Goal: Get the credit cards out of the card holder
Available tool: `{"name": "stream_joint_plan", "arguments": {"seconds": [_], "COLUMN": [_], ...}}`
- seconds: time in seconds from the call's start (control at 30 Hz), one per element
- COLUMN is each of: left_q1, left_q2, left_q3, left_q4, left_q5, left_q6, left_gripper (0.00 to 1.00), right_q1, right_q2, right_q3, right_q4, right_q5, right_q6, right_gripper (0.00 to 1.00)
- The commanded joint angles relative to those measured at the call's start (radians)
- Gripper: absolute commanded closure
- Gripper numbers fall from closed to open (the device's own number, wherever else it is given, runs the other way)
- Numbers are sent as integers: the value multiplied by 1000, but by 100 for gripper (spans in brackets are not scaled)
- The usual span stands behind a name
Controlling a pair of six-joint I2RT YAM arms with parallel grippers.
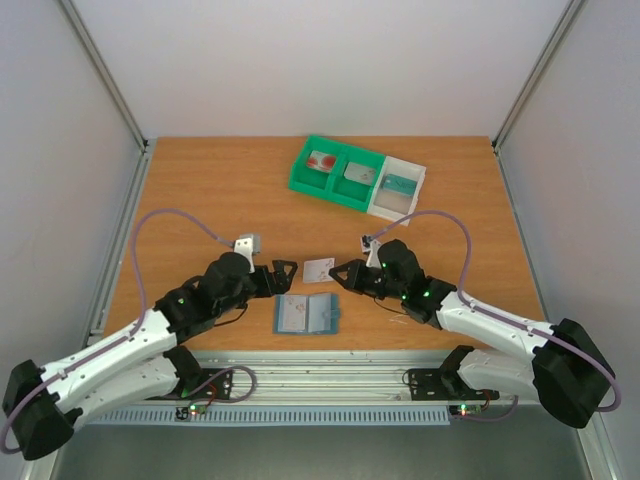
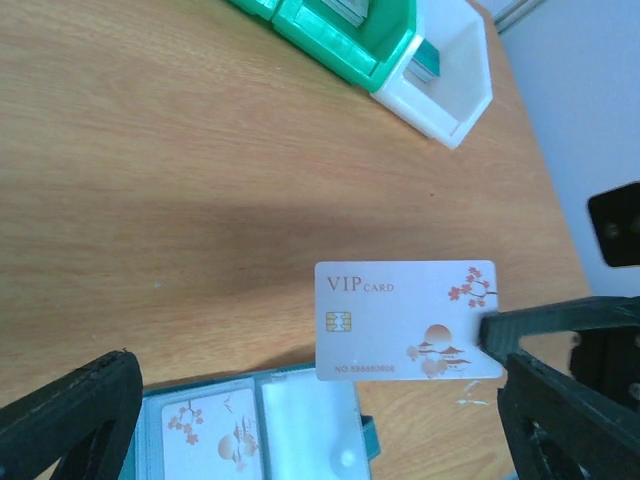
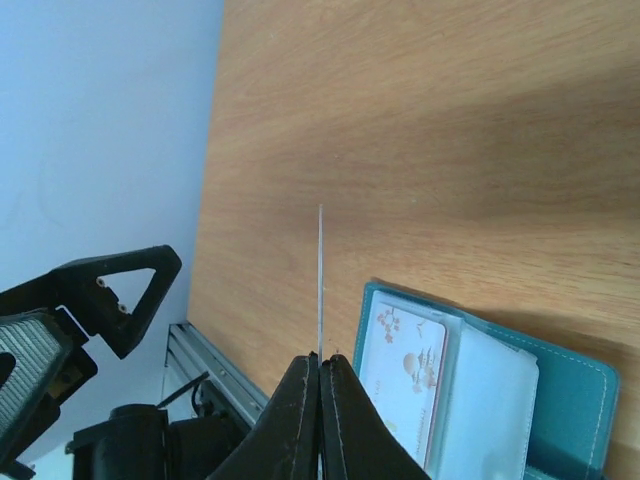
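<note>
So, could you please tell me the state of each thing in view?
Card holder: lying open, another card in its pocket.
VIP card: out of the holder, pinched by the right jaws.
Left jaws: open, empty.
Right jaws: shut on the VIP card.
Tray: holds three cards, one per compartment.

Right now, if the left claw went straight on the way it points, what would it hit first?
Most likely the white VIP card, held up by the shut right gripper just ahead of the open left gripper, though depth is unclear.
</note>
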Motion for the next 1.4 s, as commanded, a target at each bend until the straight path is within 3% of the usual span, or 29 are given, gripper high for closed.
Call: {"name": "stream_joint_plan", "arguments": {"seconds": [0.0, 0.27, 0.53, 0.9, 1.37], "left_q1": [27, 31, 31, 31, 30], "left_q2": [-78, -144, -110, -49, 24], "left_q3": [-47, -68, 0, 12, 13], "left_q4": [88, 53, -83, -191, -102], "left_q5": [103, 77, 35, -49, -1], "left_q6": [-87, -70, 32, 79, 154], "left_gripper": [3, 4, 1, 1, 1], "right_q1": [-8, -50, -207, -456, -517], "right_q2": [-5, 18, 102, 396, 789], "right_q3": [-53, -38, 79, 336, 800], "right_q4": [239, 237, 144, 137, -197], "right_q5": [-38, -41, -40, -105, 6], "right_q6": [-31, -72, -153, -148, -271], "right_gripper": [99, 99, 99, 99, 99]}}
